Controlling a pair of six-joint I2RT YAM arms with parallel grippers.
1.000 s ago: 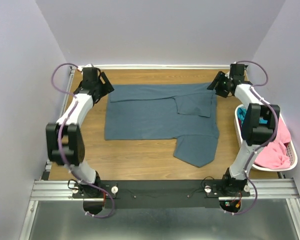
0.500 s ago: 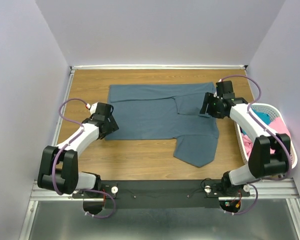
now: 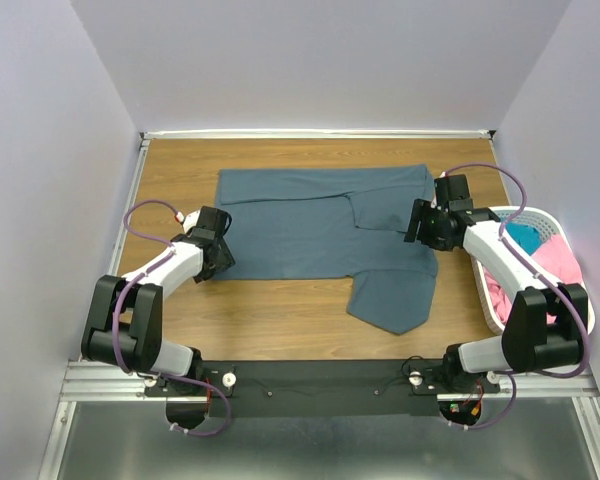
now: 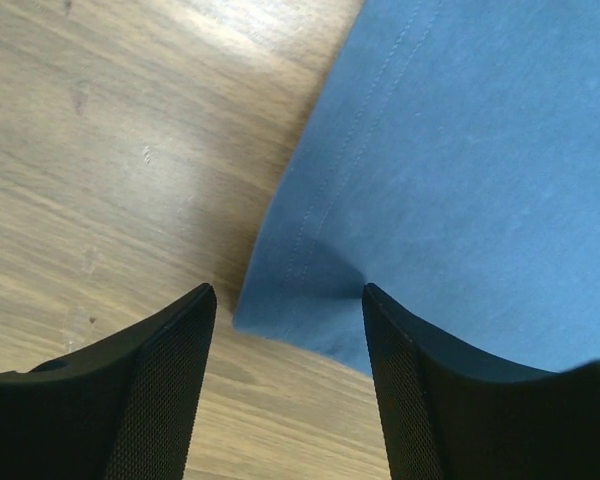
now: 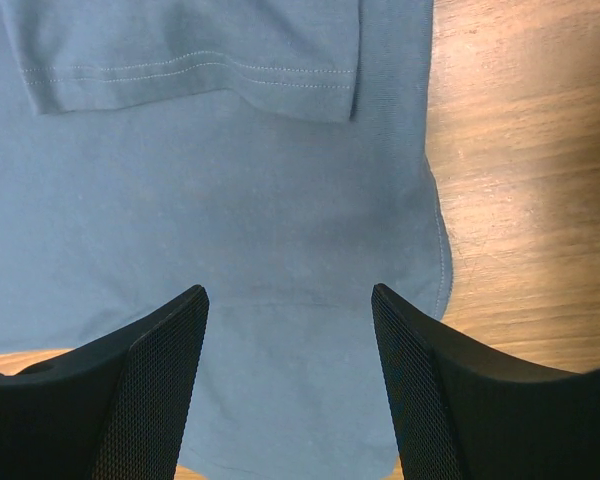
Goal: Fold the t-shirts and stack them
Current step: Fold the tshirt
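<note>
The slate blue-grey t-shirt [image 3: 310, 235] lies spread on the wooden table, its top edge and right sleeve folded in. My left gripper [image 3: 220, 258] is open just above the shirt's near left corner [image 4: 280, 310], the corner between its jaws. My right gripper [image 3: 418, 228] is open over the shirt's right side [image 5: 280, 250], below the folded sleeve [image 5: 200, 60]. The pink t-shirt [image 3: 565, 270] and the teal t-shirt [image 3: 523, 238] lie bunched in the white basket [image 3: 580, 320] at the right.
The wooden table [image 3: 270, 310] shows bare boards around the shirt. The white basket stands at the right table edge beside my right arm. Lilac walls close in the back and both sides. A black rail [image 3: 320, 385] runs along the near edge.
Both arms swung in from the far corners to the shirt's sides a second ago. In the last half second the left gripper shifted slightly toward the near left corner; the right also shifted slightly, toward the near side.
</note>
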